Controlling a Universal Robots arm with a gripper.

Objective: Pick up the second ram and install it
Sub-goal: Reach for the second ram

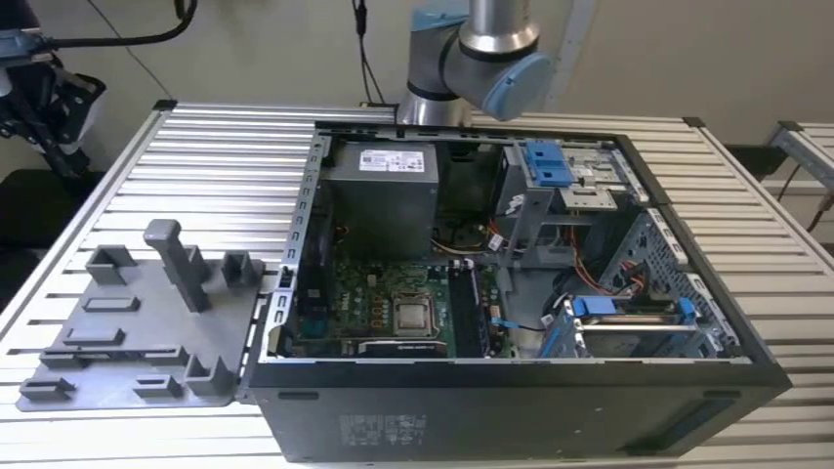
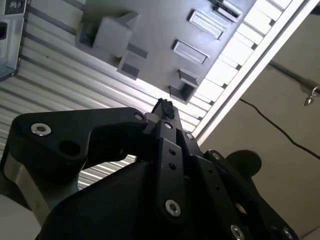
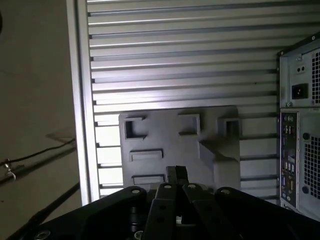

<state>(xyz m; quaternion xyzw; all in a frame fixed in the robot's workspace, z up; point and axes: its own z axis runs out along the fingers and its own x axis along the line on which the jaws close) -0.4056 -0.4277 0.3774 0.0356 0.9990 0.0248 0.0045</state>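
In both wrist views my gripper [image 2: 164, 107] [image 3: 176, 174] hangs high over the table, its two dark fingers pressed together and shut, with nothing showing between them. Straight beneath it lies the grey plastic holder tray [image 3: 170, 135] [image 2: 150, 30] with upright posts and shallow pockets, and I see a thin dark stick in it. In the exterior view the tray [image 1: 131, 332] sits at the left of the open computer case [image 1: 521, 410]. Narrow dark strips [image 1: 472, 308] stand in the slots beside the processor socket [image 1: 414, 315]. I cannot tell whether one of them is the second ram.
The arm's joints [image 1: 476, 59] rise behind the case. The table is a ribbed aluminium top [image 1: 222, 166] with its edge near the tray. Inside the case are a power supply [image 1: 381, 191], blue drive latches [image 1: 548, 164] and cables. The case's rear panel [image 3: 300, 125] flanks the tray.
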